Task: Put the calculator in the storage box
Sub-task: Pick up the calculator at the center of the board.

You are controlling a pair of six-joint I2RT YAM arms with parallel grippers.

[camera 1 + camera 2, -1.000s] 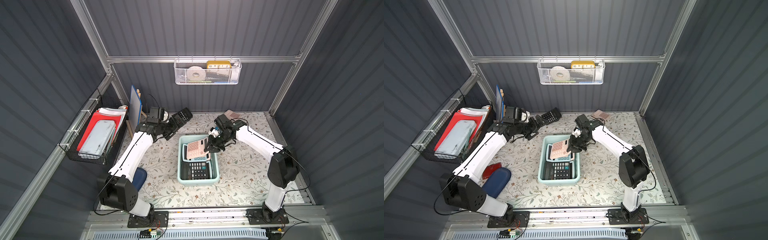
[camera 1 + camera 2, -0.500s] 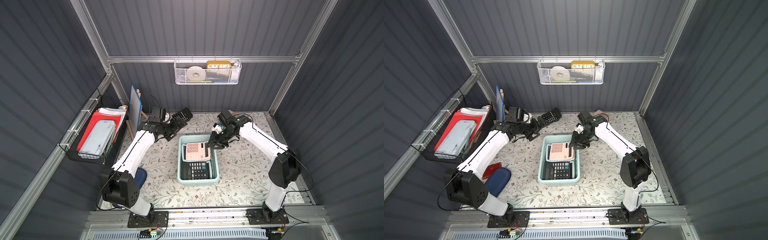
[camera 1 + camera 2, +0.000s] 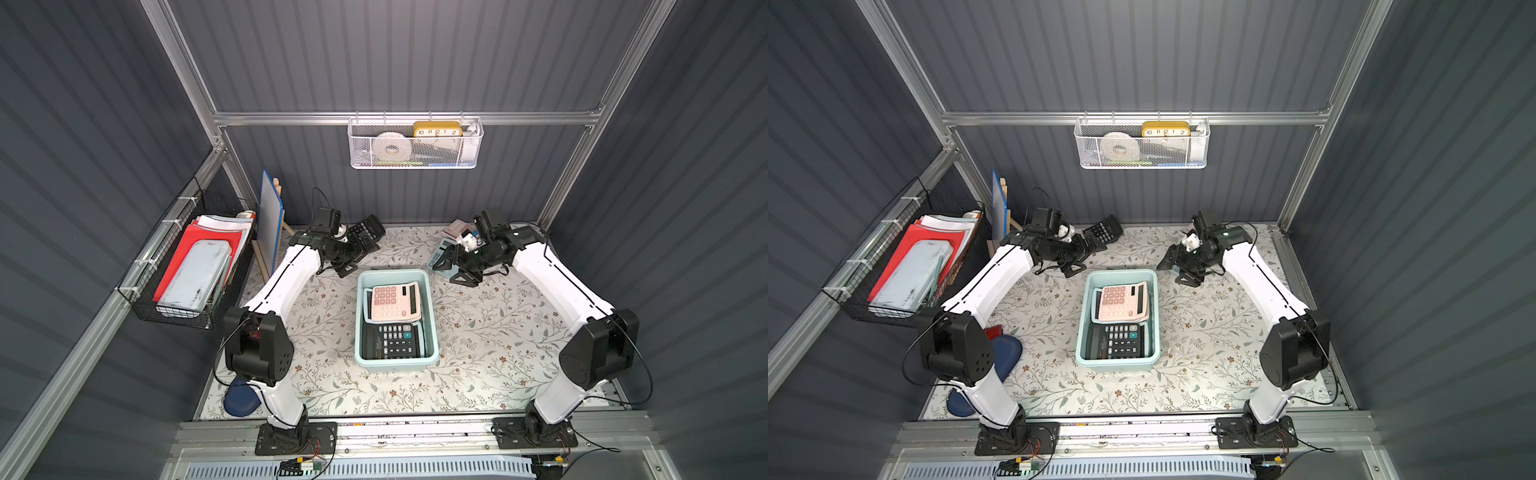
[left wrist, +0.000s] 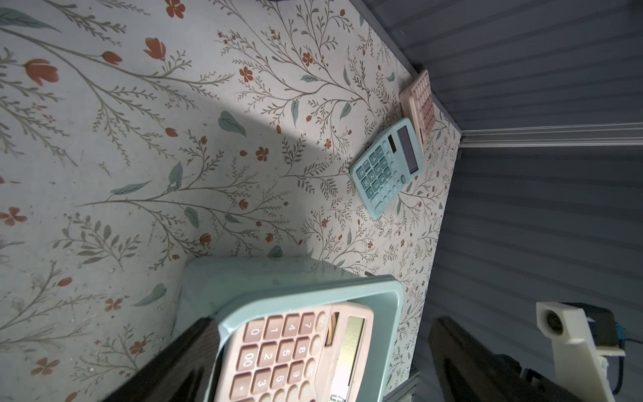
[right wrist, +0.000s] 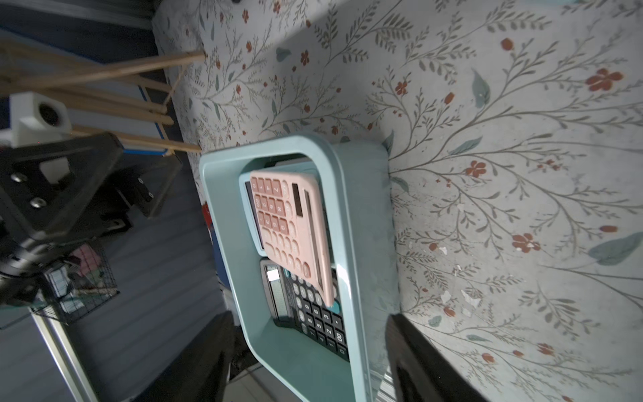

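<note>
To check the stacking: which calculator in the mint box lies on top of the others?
The pink calculator: it rests at the far end of the storage box, overlapping the black calculator below it.

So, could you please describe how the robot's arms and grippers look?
The left arm and right arm match: glossy white link shells with a thin black line, bulky black joint housings and black base plates. Black cables loop from the shoulders. The left gripper and right gripper are black, with angular fingers and a white camera mount behind.

The yellow clock (image 3: 437, 129) shows 10 to 2; pink calculator (image 4: 295, 351) keys carry digits.
</note>
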